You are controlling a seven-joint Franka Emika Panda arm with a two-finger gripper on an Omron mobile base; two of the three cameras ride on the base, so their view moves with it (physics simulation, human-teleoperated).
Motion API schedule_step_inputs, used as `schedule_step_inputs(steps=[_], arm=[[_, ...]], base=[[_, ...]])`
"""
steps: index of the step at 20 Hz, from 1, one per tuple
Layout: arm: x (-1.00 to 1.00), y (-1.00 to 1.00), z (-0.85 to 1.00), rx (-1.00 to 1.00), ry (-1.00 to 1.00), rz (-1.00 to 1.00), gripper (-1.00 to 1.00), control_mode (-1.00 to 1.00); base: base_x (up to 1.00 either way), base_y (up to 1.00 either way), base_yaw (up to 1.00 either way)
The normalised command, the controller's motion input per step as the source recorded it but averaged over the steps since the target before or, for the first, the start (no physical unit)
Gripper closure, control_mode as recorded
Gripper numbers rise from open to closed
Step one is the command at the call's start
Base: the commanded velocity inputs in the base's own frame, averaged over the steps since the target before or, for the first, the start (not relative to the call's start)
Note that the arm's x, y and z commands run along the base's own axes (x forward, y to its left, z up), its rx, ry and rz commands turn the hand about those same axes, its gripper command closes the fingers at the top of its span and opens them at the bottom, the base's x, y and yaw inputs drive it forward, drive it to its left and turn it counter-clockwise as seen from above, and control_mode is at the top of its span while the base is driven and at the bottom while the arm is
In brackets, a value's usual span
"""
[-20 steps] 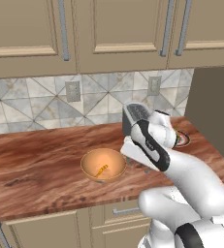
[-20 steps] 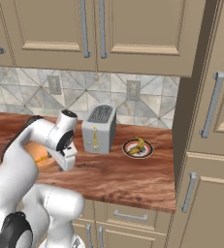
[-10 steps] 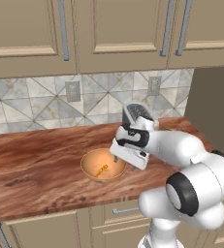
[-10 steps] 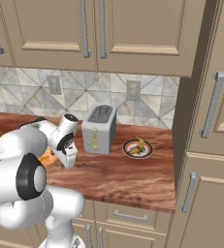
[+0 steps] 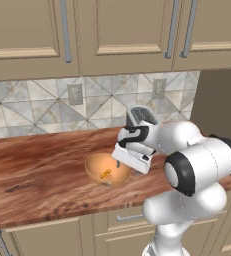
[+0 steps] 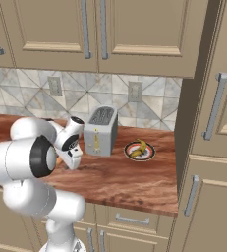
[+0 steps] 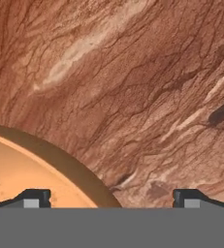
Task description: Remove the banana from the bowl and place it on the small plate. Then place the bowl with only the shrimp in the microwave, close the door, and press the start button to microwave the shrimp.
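Landmark: the toaster [image 6: 101, 131].

Wood-grain counter [image 5: 32, 175] is seen running under beige wall cabinets [image 5: 117, 35]; tiled backsplash [image 6: 26, 93] sits behind the toaster.

The arm is folded low over the counter, its wrist just left of the toaster in the right base view.

The bowl [image 5: 107, 169] is set on the counter left of the toaster, near the front edge. Its rim [image 7: 60, 160] is framed at lower left in the hand view, with bare counter beyond.

A small plate [image 6: 139, 150] is placed right of the toaster, apart from it, close to the tall cabinet side. The banana [image 6: 139, 147] is laid on that plate.

The shrimp [image 5: 105, 174] is seen inside the bowl, near its middle.

The gripper [image 5: 121, 162] is held at the bowl's toaster-side rim. Fingertips [image 7: 35, 198] are spread wide, one over the bowl interior, the other over the counter outside, so the rim is straddled; contact with the bowl is made. Nothing is seen clamped between them.
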Motion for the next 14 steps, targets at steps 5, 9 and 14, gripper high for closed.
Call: schedule_step_inputs(steps=[5,9,14], arm=[[0.00,0.14,-0.15,0.00,0.00,0.05,1.00,-1.00],[-0.03,0.31,-0.03,0.00,-0.01,0.04,1.00,-1.00],[0.00,0.29,0.00,0.00,-0.01,0.01,1.00,-1.00]], base=[[0.00,0.00,0.00],[0.00,0.00,0.00],[0.00,0.00,0.00]])
